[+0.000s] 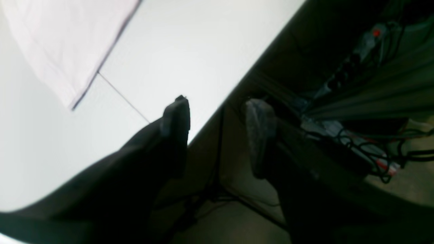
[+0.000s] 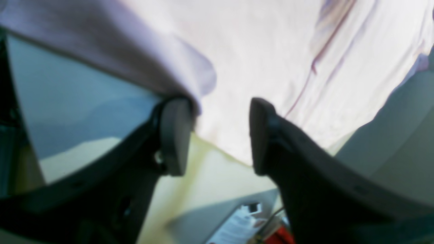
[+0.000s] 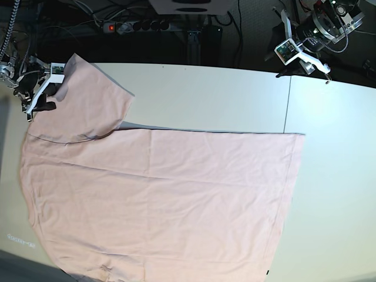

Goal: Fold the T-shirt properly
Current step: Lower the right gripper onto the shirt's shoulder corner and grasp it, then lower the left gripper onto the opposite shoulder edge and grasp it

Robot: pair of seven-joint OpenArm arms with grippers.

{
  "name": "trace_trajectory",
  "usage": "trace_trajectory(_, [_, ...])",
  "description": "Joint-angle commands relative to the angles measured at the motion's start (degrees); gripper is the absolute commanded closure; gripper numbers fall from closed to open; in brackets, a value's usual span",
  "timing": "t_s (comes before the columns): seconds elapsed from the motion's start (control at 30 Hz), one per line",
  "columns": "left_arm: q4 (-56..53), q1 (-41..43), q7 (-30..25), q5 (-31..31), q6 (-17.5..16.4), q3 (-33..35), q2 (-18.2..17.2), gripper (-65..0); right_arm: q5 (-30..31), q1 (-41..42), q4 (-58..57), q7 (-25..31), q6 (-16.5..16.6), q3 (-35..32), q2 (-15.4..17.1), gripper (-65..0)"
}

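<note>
Right gripper (image 3: 42, 94), fingers apart, sits at the T-shirt (image 3: 164, 200) sleeve, upper left; left gripper (image 3: 302, 59), also apart, hangs far off, upper right.

**Around the white table**

The white table (image 3: 205, 94) has a thin seam (image 3: 288, 103) running across its top near the right end. Behind its far edge, on the dark floor, lies a power strip (image 3: 138, 26) with a red lit switch, among loose black cables (image 3: 235, 23). Beside the strip, further along that far edge, stands a grey box (image 3: 188, 6). A small printed label (image 3: 20, 241) sits on the table's near left corner.
</note>
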Motion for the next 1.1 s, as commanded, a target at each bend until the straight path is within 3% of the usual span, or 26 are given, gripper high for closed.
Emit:
trace_trajectory(0.0, [1.01, 0.37, -0.98, -0.17, -0.22, -0.17, -0.5, -30.4, 0.48, 0.22, -0.98, 0.26, 2.71, -2.78, -0.66, -30.0])
trace_trajectory(0.17, [1.01, 0.57, -0.94, -0.17, -0.22, -0.17, -0.5, -30.4, 1.42, 4.85, -1.14, 0.24, 2.73, -7.52, -2.6, -30.0])
trace_trajectory(0.3, [1.01, 0.5, -1.03, -0.15, -0.22, -0.17, -0.94, -30.4, 2.27, 6.6, -2.16, 0.24, 2.99, -7.8, -5.35, -30.0])
trace_trajectory(0.4, [1.01, 0.5, -1.27, -0.17, -0.22, -0.17, -2.49, -30.4, 2.23, 7.74, -3.69, 0.26, 5.01, -7.8, -7.13, -29.9])
trace_trajectory(0.57, [1.01, 0.17, -1.49, -0.22, -0.2, -0.17, -4.46, -30.4, 2.21, 7.82, -4.72, 0.35, 5.31, -7.8, -8.46, -29.6])
trace_trajectory(0.63, [1.01, -0.33, -1.44, -0.17, -0.22, -0.17, -4.52, -30.4, 2.19, 7.82, -4.72, 0.33, 5.33, -7.8, -9.09, -25.2])
trace_trajectory(0.8, [1.01, -0.79, -1.64, -0.17, -0.2, -0.17, -4.63, -30.4, 1.77, 7.82, -4.72, 0.39, 5.4, -7.8, -10.38, 0.0])
trace_trajectory(1.07, [1.01, -2.75, -2.36, 4.17, 0.79, -0.17, -5.97, -30.3, 1.84, 7.8, -4.72, 0.44, 5.35, -7.78, -10.78, 0.0])
